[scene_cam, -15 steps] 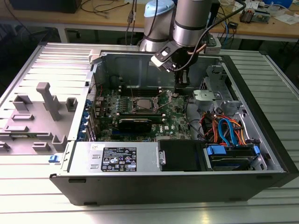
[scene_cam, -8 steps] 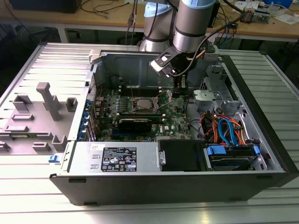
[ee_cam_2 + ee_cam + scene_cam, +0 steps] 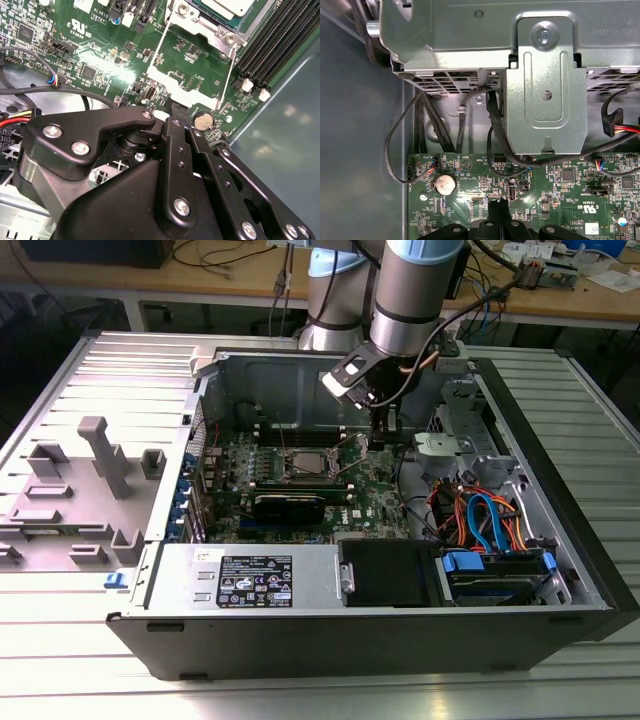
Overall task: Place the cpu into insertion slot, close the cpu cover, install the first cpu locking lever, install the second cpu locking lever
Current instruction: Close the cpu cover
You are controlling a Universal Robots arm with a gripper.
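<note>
The cpu [image 3: 227, 6] shows its pale silvery top inside the motherboard socket [image 3: 305, 465], with the silver cpu cover [image 3: 200, 24] standing open, swung up off it towards the gripper, screws at the socket's corners. The locking levers stand raised, open. My gripper [image 3: 385, 432] hangs over the green board on the exterior view's right of the socket, a short way from it. Both wrist views show the black fingertips [image 3: 176, 114] drawn together just above the board, with the gripper [image 3: 499, 206] shut and nothing between its fingers.
Black memory slots [image 3: 270, 45] run beside the socket. A coin battery [image 3: 444, 184] sits close to the fingertips. A grey metal drive bracket [image 3: 545, 95] with black cables [image 3: 492, 125] rises just beyond. Orange and blue cables [image 3: 480, 520] fill the case's right. Grey fixtures [image 3: 100, 455] stand outside, left.
</note>
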